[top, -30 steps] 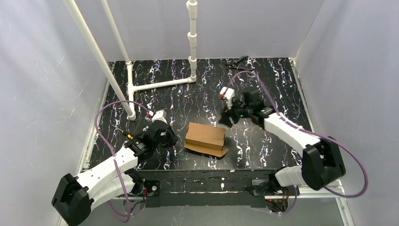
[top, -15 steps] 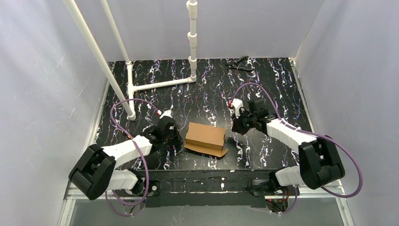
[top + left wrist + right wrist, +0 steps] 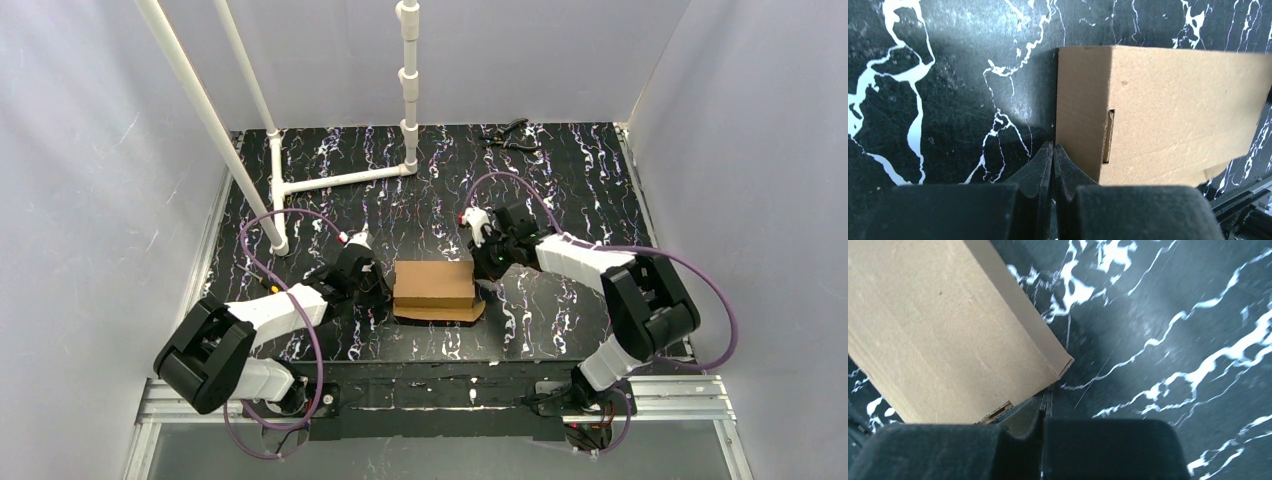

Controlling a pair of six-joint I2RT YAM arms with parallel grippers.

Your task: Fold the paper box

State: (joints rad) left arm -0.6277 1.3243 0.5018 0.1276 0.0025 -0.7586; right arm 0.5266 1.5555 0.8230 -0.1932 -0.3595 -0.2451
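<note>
We are squaring up the box (image 3: 435, 285), which is lying in the middle of the top view, near the lower edge of the table (image 3: 560, 170). It is looking close to fully formed: a closed brown block with one flap (image 3: 440, 314) lying flat along its lower side.

The left gripper (image 3: 1053, 152) is sitting at the box's left end, its fingers clenched together and grasping nothing. In its wrist view the tip is resting at the lower corner of the end face, just left of a tab slot (image 3: 1108, 137). The right gripper (image 3: 1045, 400) is likewise clenched on nothing, and its tip is sitting at the box's right end, just under the corner in the lower middle of its wrist view. Whether either tip is actually touching the cardboard, we cannot tell.

We are judging this to be a late step: bracing the box between two closed tips so its ends are seating. The next move is probably calling for one gripper to open, catch the loose flap and fold it in. The other tip would be holding the box against sliding.
</note>
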